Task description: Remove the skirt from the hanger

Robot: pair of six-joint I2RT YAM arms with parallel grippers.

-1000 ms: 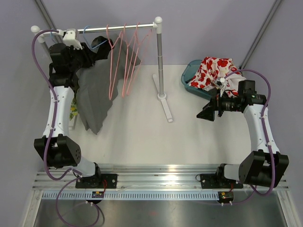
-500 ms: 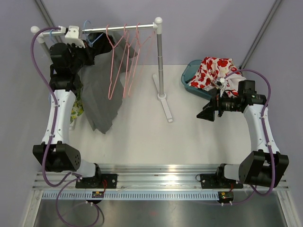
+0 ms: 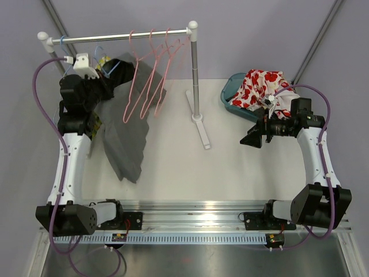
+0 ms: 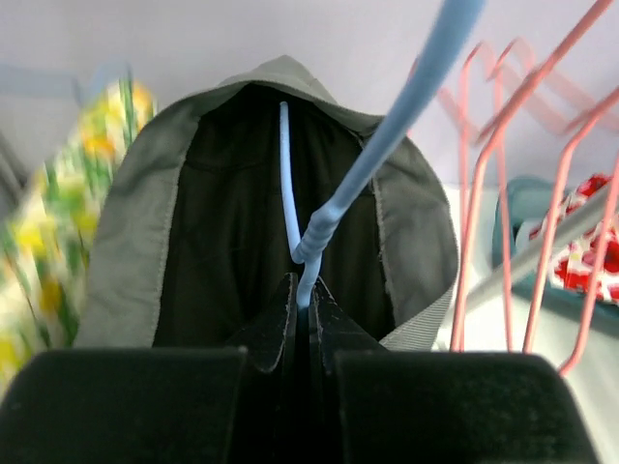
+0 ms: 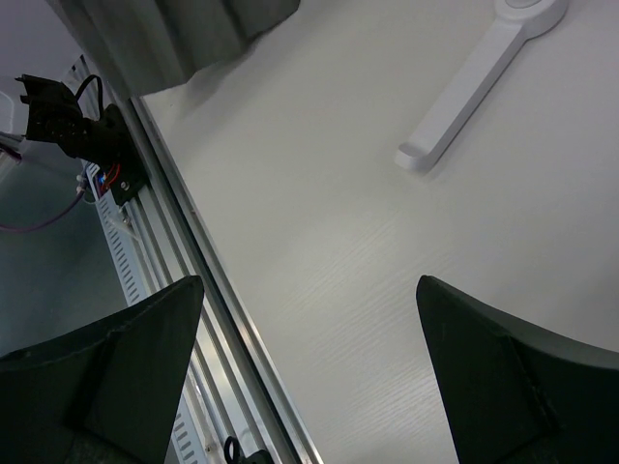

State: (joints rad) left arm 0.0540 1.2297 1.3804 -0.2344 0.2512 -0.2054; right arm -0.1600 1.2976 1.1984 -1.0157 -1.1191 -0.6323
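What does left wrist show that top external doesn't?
Left wrist only: the left gripper shut on the blue hanger at its neck, and the dark lining inside the skirt waistband. Top external only: the right gripper, the rack foot, the skirt's full hanging length. Both: skirt, blue hanger, pink hangers.

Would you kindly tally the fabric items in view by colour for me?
Grey skirt, on the blue hanger held in the left claw: 1
Red-and-white floral cloth: 1
Yellow-and-green floral cloth: 1
Total: 3
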